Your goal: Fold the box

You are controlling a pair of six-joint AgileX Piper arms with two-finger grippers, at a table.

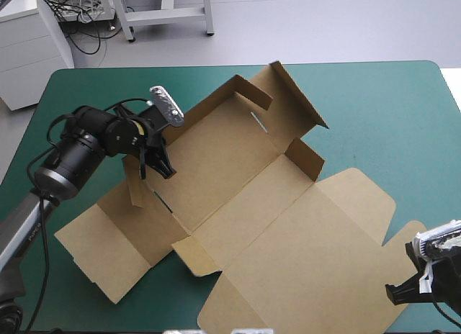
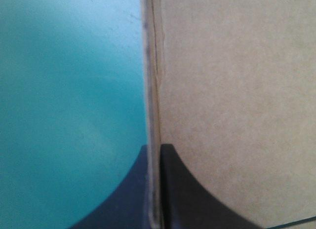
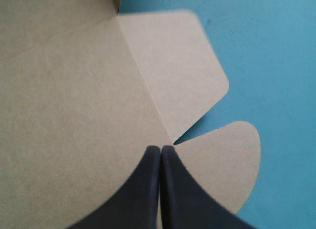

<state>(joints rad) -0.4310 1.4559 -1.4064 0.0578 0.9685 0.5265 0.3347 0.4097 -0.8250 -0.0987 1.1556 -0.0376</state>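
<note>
The box (image 1: 238, 204) lies opened out across the teal-green worktop (image 1: 374, 111), its far walls partly raised. The left end effector (image 1: 157, 165) is clenched on the edge of an upright side flap. The right end effector (image 3: 160, 149) is clenched on nothing, above the lid's rounded corner flaps

This looks like a lab or a workshop. Past the far edge of the desk (image 1: 374, 111) there is a bare grey floor (image 1: 324, 24), a white metal frame (image 1: 162, 17), a white cabinet (image 1: 25, 53) and loose black cables (image 1: 81, 16).
</note>
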